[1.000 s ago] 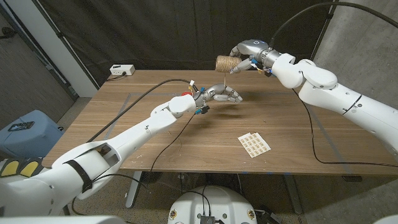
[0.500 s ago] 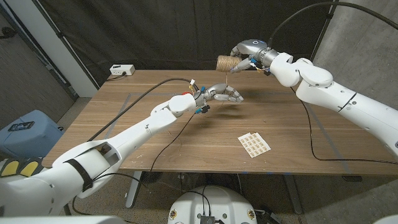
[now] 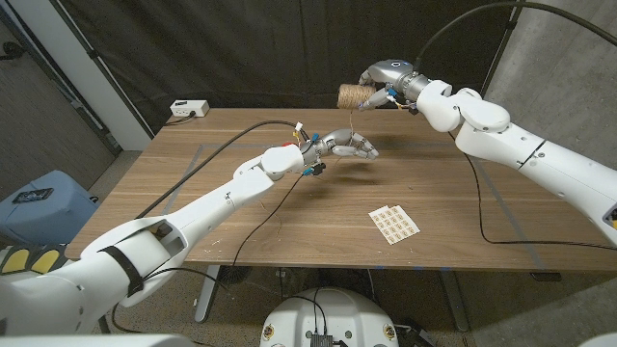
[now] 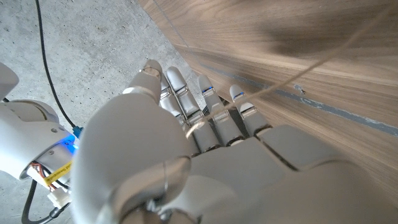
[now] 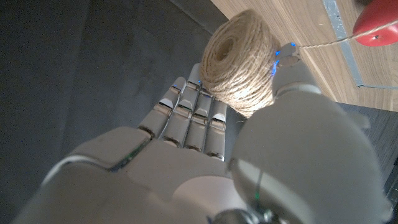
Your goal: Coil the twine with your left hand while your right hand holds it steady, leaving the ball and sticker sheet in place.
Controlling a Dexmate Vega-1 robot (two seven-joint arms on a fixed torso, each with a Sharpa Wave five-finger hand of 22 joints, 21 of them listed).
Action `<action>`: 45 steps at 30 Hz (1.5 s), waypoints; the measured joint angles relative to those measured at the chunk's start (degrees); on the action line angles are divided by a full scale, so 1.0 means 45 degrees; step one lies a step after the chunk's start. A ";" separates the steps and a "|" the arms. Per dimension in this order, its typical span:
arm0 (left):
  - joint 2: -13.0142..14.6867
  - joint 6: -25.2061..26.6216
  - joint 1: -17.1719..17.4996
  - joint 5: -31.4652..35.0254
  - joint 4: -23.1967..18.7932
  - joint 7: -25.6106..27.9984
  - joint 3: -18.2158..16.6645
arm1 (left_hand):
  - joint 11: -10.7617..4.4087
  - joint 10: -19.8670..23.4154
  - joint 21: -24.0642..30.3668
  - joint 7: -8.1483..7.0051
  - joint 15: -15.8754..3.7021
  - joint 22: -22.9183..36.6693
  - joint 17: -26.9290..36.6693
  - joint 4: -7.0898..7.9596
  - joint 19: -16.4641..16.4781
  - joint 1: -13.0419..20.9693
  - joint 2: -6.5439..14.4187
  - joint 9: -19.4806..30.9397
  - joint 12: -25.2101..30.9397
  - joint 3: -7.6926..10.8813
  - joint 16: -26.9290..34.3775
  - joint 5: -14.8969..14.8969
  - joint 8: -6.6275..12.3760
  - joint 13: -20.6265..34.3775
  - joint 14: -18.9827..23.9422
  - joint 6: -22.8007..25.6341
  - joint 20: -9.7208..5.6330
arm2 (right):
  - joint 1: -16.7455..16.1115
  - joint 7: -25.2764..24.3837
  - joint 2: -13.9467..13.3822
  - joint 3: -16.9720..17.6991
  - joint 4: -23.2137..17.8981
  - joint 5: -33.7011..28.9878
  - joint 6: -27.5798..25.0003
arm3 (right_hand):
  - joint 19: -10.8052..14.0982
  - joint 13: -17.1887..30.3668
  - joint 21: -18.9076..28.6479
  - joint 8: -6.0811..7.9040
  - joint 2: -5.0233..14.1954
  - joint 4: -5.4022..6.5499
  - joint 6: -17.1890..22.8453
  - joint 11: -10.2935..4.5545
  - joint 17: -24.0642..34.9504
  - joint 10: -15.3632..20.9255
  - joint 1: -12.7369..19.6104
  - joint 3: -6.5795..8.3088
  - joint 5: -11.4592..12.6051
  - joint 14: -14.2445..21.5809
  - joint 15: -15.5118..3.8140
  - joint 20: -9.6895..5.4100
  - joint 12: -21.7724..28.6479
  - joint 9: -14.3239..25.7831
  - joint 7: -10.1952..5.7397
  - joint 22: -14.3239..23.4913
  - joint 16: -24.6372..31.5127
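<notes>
right hand (image 3: 378,85) grips the twine spool (image 3: 348,95) aloft in the upper middle of the frame, a strand runs down to the left hand (image 3: 345,146), fingers curled on it, sticker sheet (image 3: 395,223) untouched, coiling looks barely begun.

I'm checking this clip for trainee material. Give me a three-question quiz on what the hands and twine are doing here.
1. True or false: the right hand holds the twine spool above the table's far edge.
2. What lies on the table nearest the robot? A) sticker sheet B) red ball C) scissors
3. Fill in: a strand of twine runs from the spool down to the ____ hand.

Key:
1. True; the right wrist view shows the fingers and thumb around the spool.
2. A, the sticker sheet.
3. Left; the strand reaches the left hand and crosses its fingers in the left wrist view.
</notes>
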 measured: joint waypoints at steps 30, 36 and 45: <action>0.0388 0.0164 0.0165 -0.0194 -0.1157 -0.0298 -0.0022 | 0.0023 0.0159 0.0000 0.0022 -0.0004 0.0000 -0.0004 0.0000 0.0046 -0.0014 0.0013 -0.0003 -0.0048 0.0000 0.0000 0.0000 0.0000 0.0177 0.0135 0.0161 -0.0047 | 0.0309 0.0126 0.0131 -0.0369 0.0550 -0.0293 -0.0167 | 0.0069 -0.0055 0.0000 -0.0067 0.0091 0.0019 -0.0003 -0.0004 0.0121 0.0001 -0.0091 -0.0088 -0.0012 0.0095 -0.0004 -0.0069 -0.0051 0.0000 -0.0003 0.0000 0.0000; 0.0528 0.0247 0.0238 -0.0230 -0.1466 -0.0299 -0.0067 | 0.0023 0.0158 0.0000 0.0022 -0.0003 0.0000 -0.0004 0.0000 0.0045 -0.0013 0.0012 -0.0003 -0.0097 0.0000 -0.0001 0.0000 0.0000 0.0226 0.0134 0.0161 -0.0047 | 0.0332 0.0178 0.0131 -0.0407 0.0622 -0.0300 -0.0194 | 0.0069 -0.0016 0.0000 -0.0047 0.0091 0.0018 -0.0004 -0.0005 0.0120 0.0002 -0.0091 -0.0088 -0.0018 0.0095 -0.0003 -0.0069 -0.0051 0.0000 -0.0003 0.0000 0.0000; 0.0741 0.0298 0.0297 -0.0270 -0.1963 -0.0298 -0.0128 | -0.0046 0.0227 0.0000 0.0022 0.0000 0.0000 -0.0005 0.0000 0.0045 0.0025 0.0051 -0.0003 -0.0097 0.0001 -0.0001 0.0000 0.0000 0.0294 0.0134 0.0161 -0.0047 | 0.0335 0.0204 0.0115 -0.0430 0.0659 -0.0315 -0.0254 | 0.0068 0.0015 0.0000 -0.0048 0.0089 0.0018 -0.0004 -0.0006 0.0180 0.0001 -0.0089 -0.0089 -0.0065 0.0095 -0.0004 -0.0068 -0.0054 0.0000 -0.0003 0.0000 0.0000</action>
